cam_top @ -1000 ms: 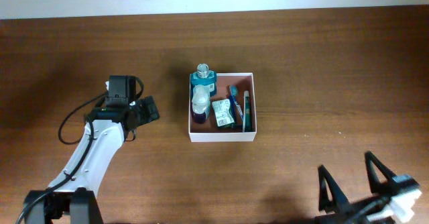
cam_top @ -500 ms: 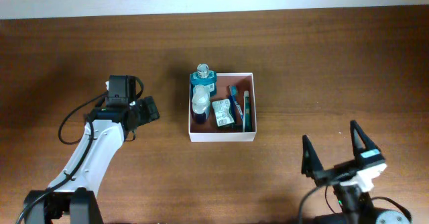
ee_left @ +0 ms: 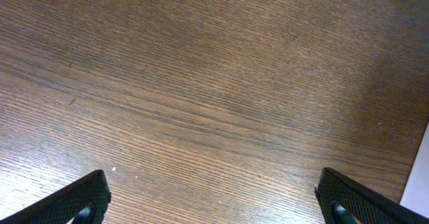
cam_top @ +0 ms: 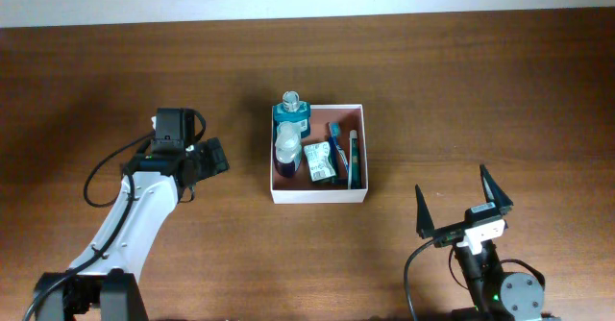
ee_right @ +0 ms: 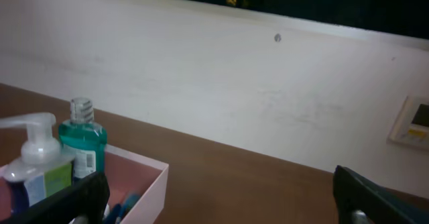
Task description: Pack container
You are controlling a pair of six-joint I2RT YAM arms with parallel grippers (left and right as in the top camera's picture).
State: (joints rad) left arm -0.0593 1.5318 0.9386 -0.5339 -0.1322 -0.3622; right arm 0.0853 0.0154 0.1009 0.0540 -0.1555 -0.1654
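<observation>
Overhead, soft even light falls on the wooden table point(cam_top: 461, 90). The picture is sharp, with a broad faint shadow at far left and the walls of the container point(cam_top: 318, 196) bright white. The left wrist view shows crisp grain with a pale sheen across its middle, darker at right. The right wrist view is dim, grainy and soft; the pump bottle point(ee_right: 37, 158) and the green mouthwash bottle point(ee_right: 82, 147) blur.

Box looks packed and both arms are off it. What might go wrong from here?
The mouthwash bottle and pump bottle stand upright, rising well above the box's low walls, so a low pass by either arm might topple them. The open left tool sits level with the box's left side; swinging inward, it might shove the box.
</observation>
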